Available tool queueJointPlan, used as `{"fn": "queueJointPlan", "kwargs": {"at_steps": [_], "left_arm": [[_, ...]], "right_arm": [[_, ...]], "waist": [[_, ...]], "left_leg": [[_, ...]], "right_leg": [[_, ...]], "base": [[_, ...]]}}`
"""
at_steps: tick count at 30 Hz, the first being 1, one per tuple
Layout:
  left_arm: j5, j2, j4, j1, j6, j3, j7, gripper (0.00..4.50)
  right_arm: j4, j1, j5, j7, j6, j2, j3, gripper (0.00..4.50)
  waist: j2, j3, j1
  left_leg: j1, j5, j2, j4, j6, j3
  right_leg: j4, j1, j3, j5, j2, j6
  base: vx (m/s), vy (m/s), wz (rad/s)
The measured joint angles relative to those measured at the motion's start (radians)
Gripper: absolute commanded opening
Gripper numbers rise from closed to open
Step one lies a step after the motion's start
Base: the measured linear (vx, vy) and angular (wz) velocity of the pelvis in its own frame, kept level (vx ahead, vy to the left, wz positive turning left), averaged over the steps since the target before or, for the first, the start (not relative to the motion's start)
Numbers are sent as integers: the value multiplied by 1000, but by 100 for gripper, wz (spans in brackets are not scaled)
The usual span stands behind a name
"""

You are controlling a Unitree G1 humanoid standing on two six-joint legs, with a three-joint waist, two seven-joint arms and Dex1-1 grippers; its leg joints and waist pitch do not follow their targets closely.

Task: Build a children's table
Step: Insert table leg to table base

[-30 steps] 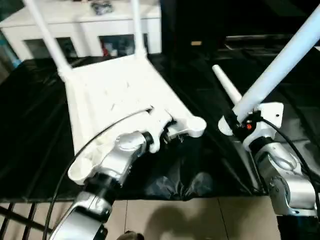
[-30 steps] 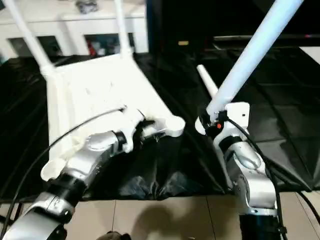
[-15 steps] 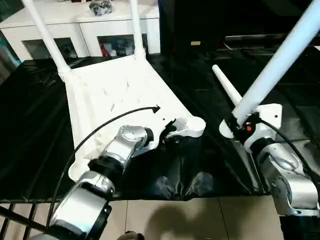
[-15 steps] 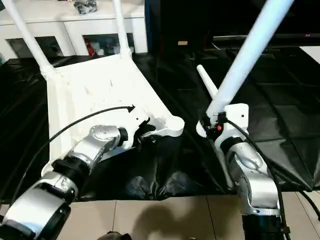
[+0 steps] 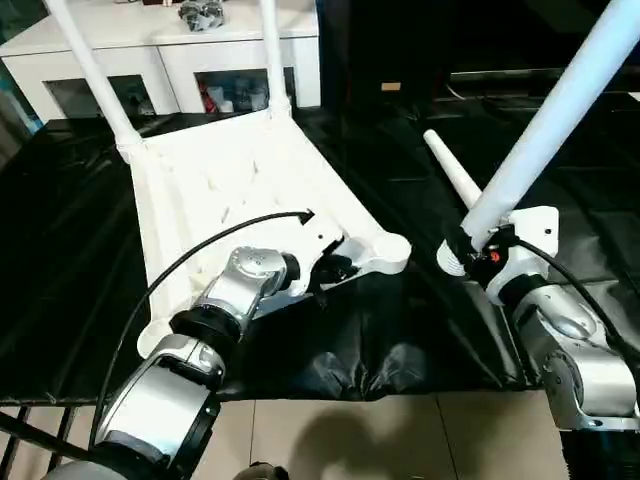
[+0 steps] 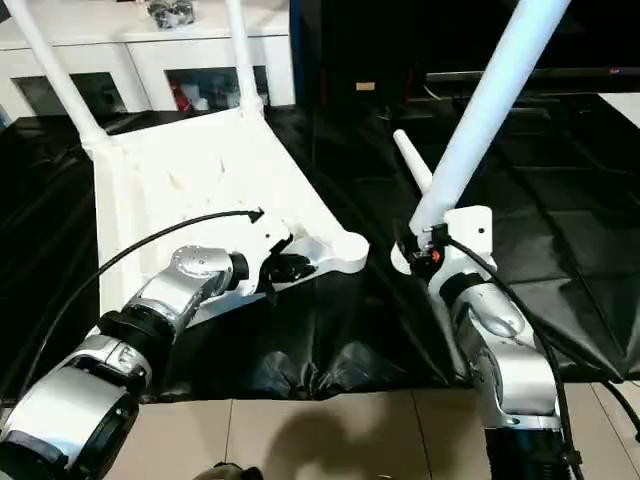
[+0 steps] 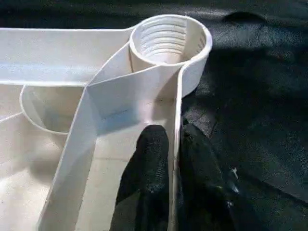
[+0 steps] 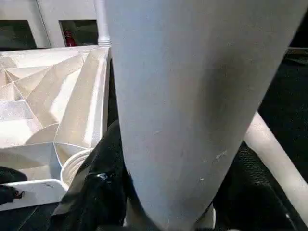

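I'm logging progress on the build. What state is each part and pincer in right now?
tabletop: upside down on the black sheet, ribbed underside up
two far legs: standing in their corner sockets
near right socket: empty, threads showing
loose leg: lying on the sheet
held leg: gripped in the right pincer, tilted
left pincer: clamped on the tabletop's rim

Upper end of the held leg (image 5: pixel 560 120) beyond the frame edge; cabinet (image 5: pixel 170 45) contents indistinct.
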Motion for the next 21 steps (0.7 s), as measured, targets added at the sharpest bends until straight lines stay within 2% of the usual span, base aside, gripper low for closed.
{"fn": "queueJointPlan", "kwargs": {"at_steps": [3, 8, 15, 19, 21], "left_arm": [[17, 15, 5, -7, -16, -17, -25, 6], [25, 25, 6, -10, -21, -17, -46, 0], [23, 49, -3, -6, -27, -16, -106, 0], [0, 107, -91, 65, -57, -15, -219, 0], [-13, 133, -156, 108, -60, -20, -283, 0]], "right_arm": [[3, -2, 0, 5, -2, 0, 0, 188], [17, -18, 0, 7, -2, -3, 0, 188], [21, -28, 5, 45, -1, -11, 3, 188], [6, -35, 96, 182, 84, -51, 36, 188], [-14, -37, 148, 263, 133, -82, 54, 188]], "waist": [[0, 0, -4], [-1, 0, -11], [-1, 1, -12], [0, 0, -10], [0, 0, 2]], "left_leg": [[0, 0, 0, 0, 0, 0], [0, 0, 1, 0, 0, 1], [0, 0, 1, 0, 0, 2], [-1, 0, 2, 0, 0, 2], [-1, 0, 2, 0, 1, 3]], "right_leg": [[0, 0, 0, 0, 0, 0], [0, 0, 0, 0, 0, 0], [0, -1, 0, 0, 0, 0], [-1, -1, 0, 0, 0, -1], [-1, -1, 0, -1, 0, -1]], "base": [[0, 0, 0], [0, 0, 0], [0, 0, 0], [0, 0, 0], [0, 0, 0]]}}
